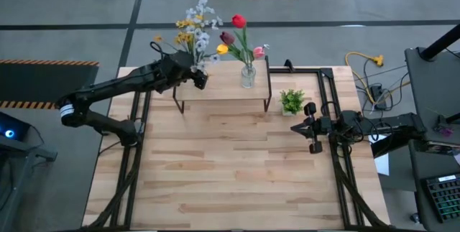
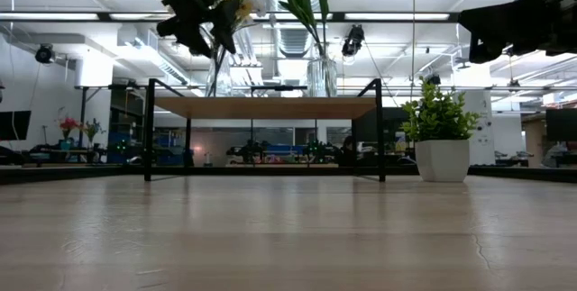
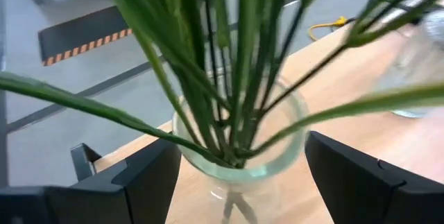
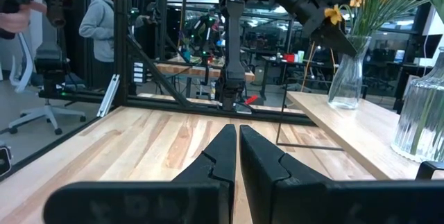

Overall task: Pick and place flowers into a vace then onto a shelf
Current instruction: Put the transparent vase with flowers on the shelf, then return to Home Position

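High view: the shelf point(image 1: 215, 88) stands at the far side of the bench point(image 1: 230, 167), carrying two glass vases. The left end effector point(image 1: 198, 76) is at the shelf's left end, beside the vase point(image 1: 203, 65) of white and yellow sprays point(image 1: 198, 24). The second vase point(image 1: 248, 75), near the shelf's right end, holds red, yellow and pink flowers point(image 1: 238, 31). A potted plant point(image 1: 291, 103) sits just right of the shelf. The right end effector point(image 1: 303, 128) is held high over the bench's right edge.

Low view: both vases stand upright on the shelf point(image 2: 266, 106); the left arm point(image 2: 189, 7) reaches in above the left one.

Left wrist view: spread fingers point(image 3: 149, 179) flank the vase point(image 3: 239, 158) of green stems without visibly touching, released.

Right wrist view: the fingers point(image 4: 218, 158) are clenched together on nothing.
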You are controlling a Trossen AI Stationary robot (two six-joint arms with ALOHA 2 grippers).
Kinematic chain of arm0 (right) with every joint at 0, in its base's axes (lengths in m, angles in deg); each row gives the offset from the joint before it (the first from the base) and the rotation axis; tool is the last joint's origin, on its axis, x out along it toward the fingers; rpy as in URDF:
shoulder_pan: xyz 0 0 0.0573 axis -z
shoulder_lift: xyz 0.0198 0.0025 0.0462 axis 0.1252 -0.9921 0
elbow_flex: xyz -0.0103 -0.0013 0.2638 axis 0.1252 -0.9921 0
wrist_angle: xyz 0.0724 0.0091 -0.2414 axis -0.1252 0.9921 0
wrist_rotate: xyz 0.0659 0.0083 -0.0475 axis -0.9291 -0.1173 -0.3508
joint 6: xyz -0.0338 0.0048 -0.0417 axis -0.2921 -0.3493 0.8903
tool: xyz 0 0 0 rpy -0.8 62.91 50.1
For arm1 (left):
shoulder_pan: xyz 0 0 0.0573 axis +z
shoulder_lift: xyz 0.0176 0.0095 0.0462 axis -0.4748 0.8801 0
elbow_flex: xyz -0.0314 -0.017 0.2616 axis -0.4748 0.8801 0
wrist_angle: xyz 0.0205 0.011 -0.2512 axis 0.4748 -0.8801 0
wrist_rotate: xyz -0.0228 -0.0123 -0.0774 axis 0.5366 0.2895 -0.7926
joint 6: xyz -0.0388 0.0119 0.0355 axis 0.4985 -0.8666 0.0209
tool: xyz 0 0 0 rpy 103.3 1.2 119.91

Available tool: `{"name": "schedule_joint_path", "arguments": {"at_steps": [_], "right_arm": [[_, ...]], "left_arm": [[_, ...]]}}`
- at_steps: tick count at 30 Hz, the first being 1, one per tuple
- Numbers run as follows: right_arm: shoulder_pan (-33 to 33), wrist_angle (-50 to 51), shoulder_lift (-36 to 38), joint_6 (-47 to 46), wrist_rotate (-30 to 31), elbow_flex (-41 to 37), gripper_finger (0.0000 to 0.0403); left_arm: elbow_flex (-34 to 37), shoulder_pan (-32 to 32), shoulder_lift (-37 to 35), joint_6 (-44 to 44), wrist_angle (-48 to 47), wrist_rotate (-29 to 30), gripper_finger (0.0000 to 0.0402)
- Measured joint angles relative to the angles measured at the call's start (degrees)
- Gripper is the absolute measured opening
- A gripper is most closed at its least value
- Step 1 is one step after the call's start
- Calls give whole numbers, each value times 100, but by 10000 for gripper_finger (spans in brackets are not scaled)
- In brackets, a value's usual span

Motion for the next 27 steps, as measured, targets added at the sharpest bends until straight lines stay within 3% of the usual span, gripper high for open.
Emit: {"name": "schedule_joint_path", "arguments": {"at_steps": [5,17,21,27], "right_arm": [[-1,0,0,0,2,0,11],[-1,2,0,-24,1,0,11],[0,4,0,-28,0,0,11],[0,4,0,-37,1,0,11]], "left_arm": [[0,-2,-208,-69,-23,-332,288],[76,-169,-996,-165,-869,-336,289],[369,-658,-1359,-481,-647,-338,288],[1458,-1781,-1982,-819,700,-357,273]]}}
